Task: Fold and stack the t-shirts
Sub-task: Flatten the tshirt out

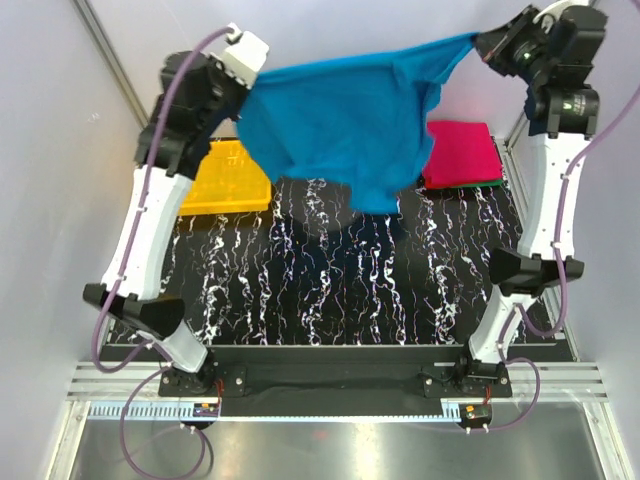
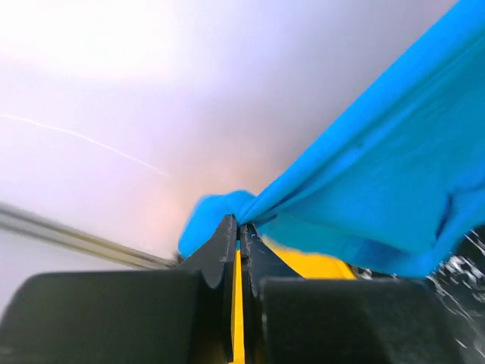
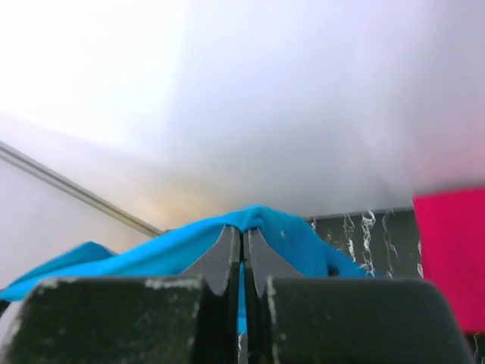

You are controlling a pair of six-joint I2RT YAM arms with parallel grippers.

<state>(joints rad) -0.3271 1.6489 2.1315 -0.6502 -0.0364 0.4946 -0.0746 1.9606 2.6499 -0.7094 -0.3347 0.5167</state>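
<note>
A teal-blue t-shirt [image 1: 340, 125] hangs in the air above the back of the table, stretched between both arms. My left gripper [image 1: 248, 85] is shut on its left corner, and the wrist view shows the cloth [image 2: 364, 182] pinched at the fingertips [image 2: 227, 231]. My right gripper [image 1: 480, 45] is shut on the right corner, with blue cloth [image 3: 265, 224] bunched over its closed tips. A folded magenta-pink t-shirt [image 1: 462, 152] lies at the back right on top of a dark green one [image 1: 470, 186], of which only an edge shows.
A yellow plastic tray [image 1: 228, 180] sits at the back left, partly under the hanging shirt. The black marbled tabletop [image 1: 330, 290] stretches across the middle. Pale walls close in on both sides, with a metal rail [image 1: 330, 380] at the near edge.
</note>
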